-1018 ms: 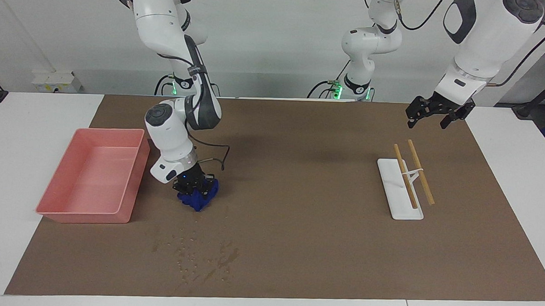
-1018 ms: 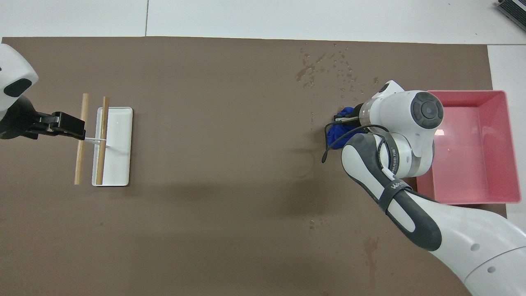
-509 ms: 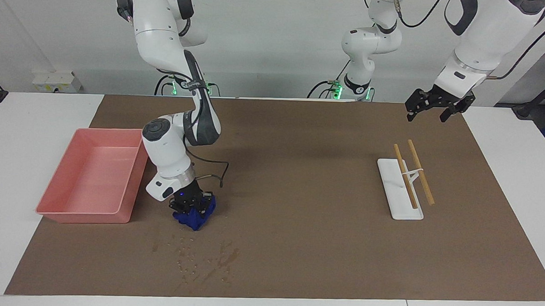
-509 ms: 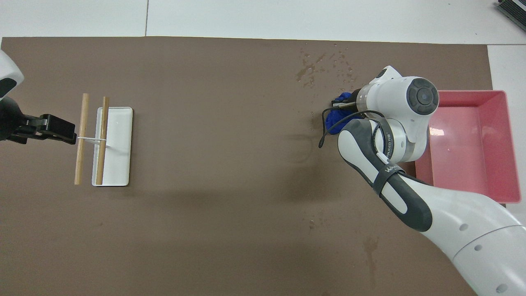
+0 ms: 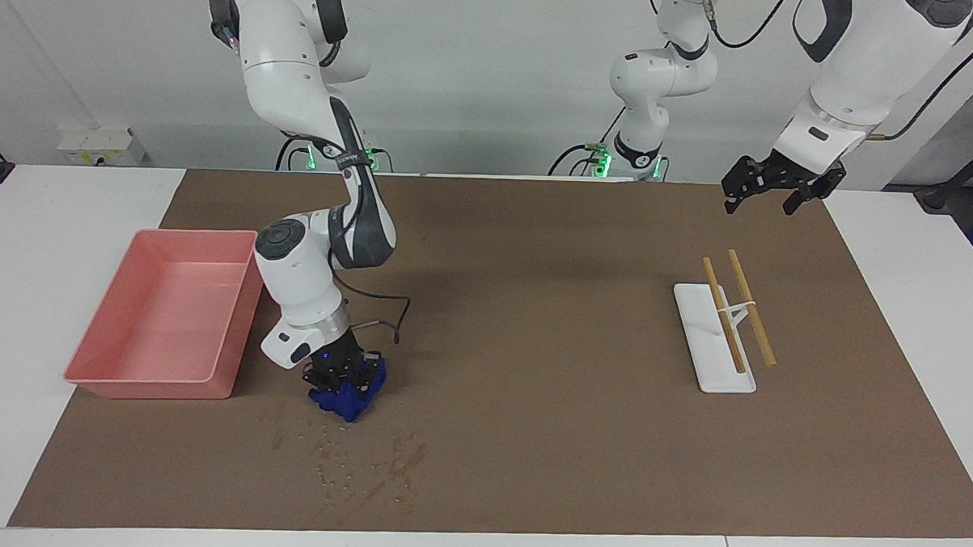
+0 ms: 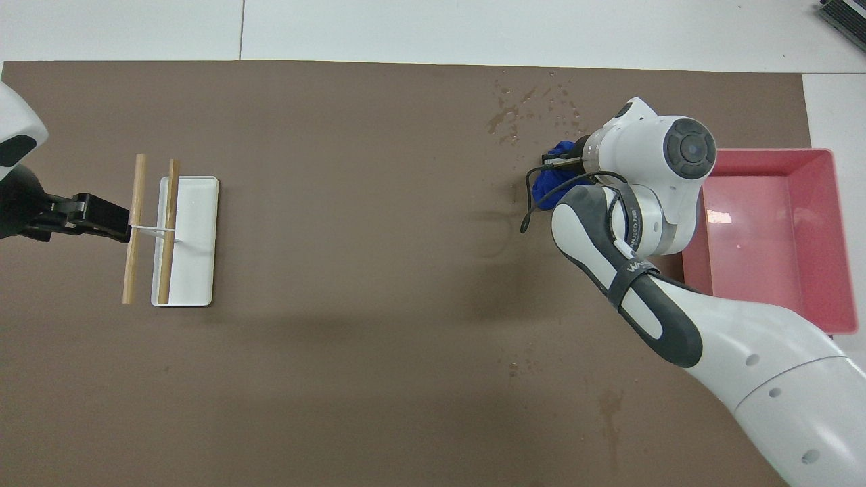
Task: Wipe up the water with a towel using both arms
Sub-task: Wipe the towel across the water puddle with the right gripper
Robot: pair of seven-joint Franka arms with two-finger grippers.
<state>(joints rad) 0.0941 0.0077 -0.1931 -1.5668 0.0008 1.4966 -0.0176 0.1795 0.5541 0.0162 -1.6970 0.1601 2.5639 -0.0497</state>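
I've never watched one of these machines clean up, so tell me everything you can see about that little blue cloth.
The towel is a small soft cloth of deep royal blue, crumpled into a bunch, not spread flat. The right gripper is shut on its top and holds it down at the brown mat, beside the pink tray. It sits at the edge of the water spill, whose drops lie farther from the robots.

Right arm [image 5: 313,243]: bent sharply at the elbow, forearm angled down toward the mat.
Right gripper [image 5: 339,371]: pointed down, low at the mat, fingers clamped on the towel [image 5: 351,396].
Left arm [image 5: 845,84]: raised at its own end of the table, waiting.
Left gripper [image 5: 768,194]: held high in the air, pointed down, fingers spread apart, nothing held.
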